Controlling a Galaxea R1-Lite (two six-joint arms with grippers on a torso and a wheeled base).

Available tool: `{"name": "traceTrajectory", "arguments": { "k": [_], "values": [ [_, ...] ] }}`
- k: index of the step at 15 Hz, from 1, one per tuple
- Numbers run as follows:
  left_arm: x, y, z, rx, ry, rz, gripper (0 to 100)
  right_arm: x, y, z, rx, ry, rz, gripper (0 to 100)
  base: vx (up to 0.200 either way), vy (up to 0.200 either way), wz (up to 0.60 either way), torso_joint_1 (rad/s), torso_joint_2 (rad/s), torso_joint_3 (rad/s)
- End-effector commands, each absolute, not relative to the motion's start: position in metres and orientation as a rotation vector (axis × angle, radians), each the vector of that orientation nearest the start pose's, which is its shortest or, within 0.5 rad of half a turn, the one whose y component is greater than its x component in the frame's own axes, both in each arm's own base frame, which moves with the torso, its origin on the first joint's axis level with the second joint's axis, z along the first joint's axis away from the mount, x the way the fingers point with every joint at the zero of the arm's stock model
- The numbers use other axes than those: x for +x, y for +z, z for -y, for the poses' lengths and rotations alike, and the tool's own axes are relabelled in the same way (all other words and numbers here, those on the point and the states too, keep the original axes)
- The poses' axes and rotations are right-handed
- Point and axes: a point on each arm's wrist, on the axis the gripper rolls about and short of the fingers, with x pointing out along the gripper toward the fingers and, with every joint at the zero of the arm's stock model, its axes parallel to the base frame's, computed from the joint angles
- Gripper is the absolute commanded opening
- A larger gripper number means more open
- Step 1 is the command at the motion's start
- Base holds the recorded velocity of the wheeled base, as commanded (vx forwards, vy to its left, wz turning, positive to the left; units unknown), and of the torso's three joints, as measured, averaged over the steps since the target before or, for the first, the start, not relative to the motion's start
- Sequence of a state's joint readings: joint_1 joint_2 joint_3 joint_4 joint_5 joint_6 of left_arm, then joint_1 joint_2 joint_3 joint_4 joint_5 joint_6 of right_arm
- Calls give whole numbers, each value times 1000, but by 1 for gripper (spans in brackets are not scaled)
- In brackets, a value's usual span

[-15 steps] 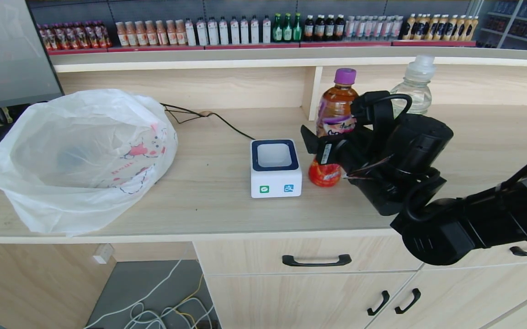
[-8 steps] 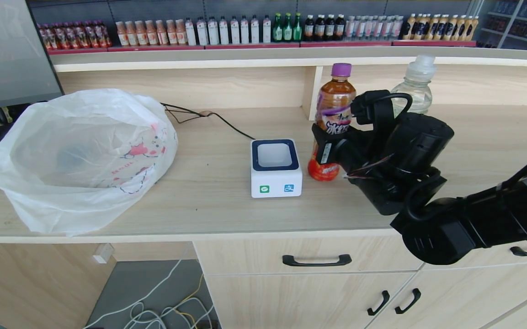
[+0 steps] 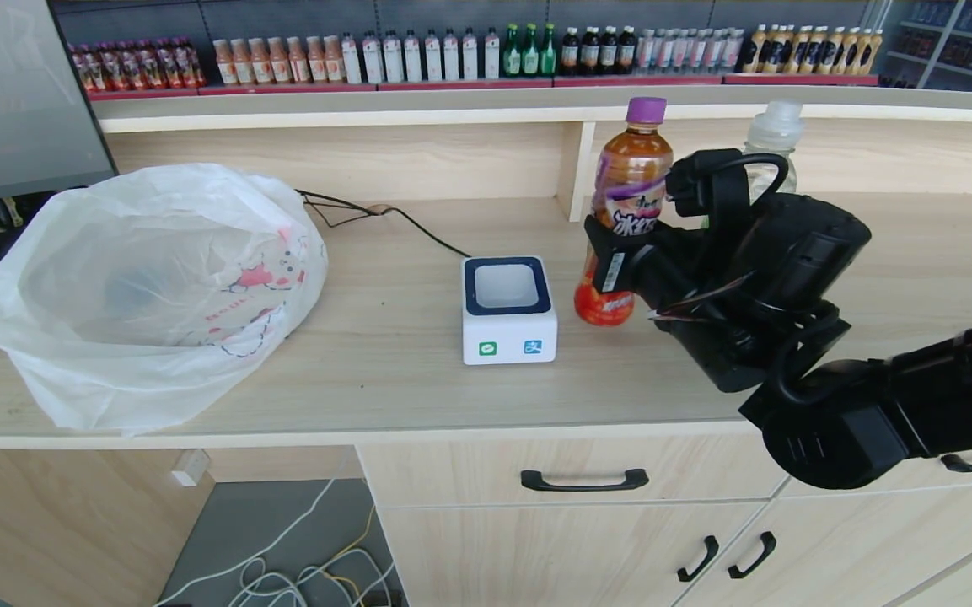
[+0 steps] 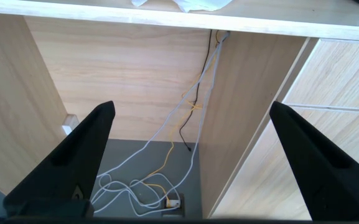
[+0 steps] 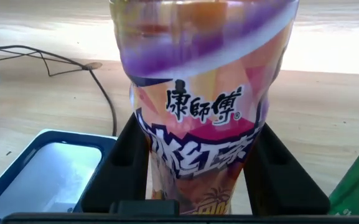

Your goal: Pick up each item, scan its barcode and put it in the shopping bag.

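Tea bottle in hand, scanner a short move away

Right end effector (image 3: 620, 244) is clamped round the label of the purple-capped tea bottle (image 3: 630, 169), gripping it mid-body and tilted slightly. Its base is low over the bench (image 3: 401, 371); whether it touches cannot be told. The mid-body grip likely leaves printed label free for the barcode scanner (image 3: 508, 308), which stands just beside the end effector on the bag side, window up. The shopping bag (image 3: 148, 287) lies well beyond the scanner, mouth open to receive. A clear bottle (image 3: 770, 135) stands behind the end effector. The left end effector (image 4: 191, 109) hangs below bench level, fingers spread wide, holding nothing.
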State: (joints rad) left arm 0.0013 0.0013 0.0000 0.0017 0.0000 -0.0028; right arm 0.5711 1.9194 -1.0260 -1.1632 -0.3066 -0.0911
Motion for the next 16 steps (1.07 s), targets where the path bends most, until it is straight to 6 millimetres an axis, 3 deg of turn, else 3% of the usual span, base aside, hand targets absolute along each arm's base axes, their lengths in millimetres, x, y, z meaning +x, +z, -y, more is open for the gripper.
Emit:
{"name": "traceTrajectory", "arguments": {
  "k": [1, 5, 11, 13, 16],
  "values": [
    [-23, 75, 0, -3, 0, -3, 100, 304, 235, -190, 40, 254, 293, 0, 0, 0, 0, 0, 0, 0],
    [-23, 75, 0, -3, 2, -3, 100, 284, 246, -178, 32, 255, 312, 0, 0, 0, 0, 0, 0, 0],
    [-23, 75, 0, -3, 2, -3, 100, 221, 252, -164, 25, 337, 313, 0, 0, 0, 0, 0, 0, 0],
    [-23, 75, 0, -3, 2, -3, 100, 194, 252, -165, 94, 413, 301, 0, 0, 0, 0, 0, 0, 0],
    [-23, 75, 0, -3, 2, -3, 100, 163, 242, -141, 121, 434, 274, 0, 0, 0, 0, 0, 0, 0]
  ]
}}
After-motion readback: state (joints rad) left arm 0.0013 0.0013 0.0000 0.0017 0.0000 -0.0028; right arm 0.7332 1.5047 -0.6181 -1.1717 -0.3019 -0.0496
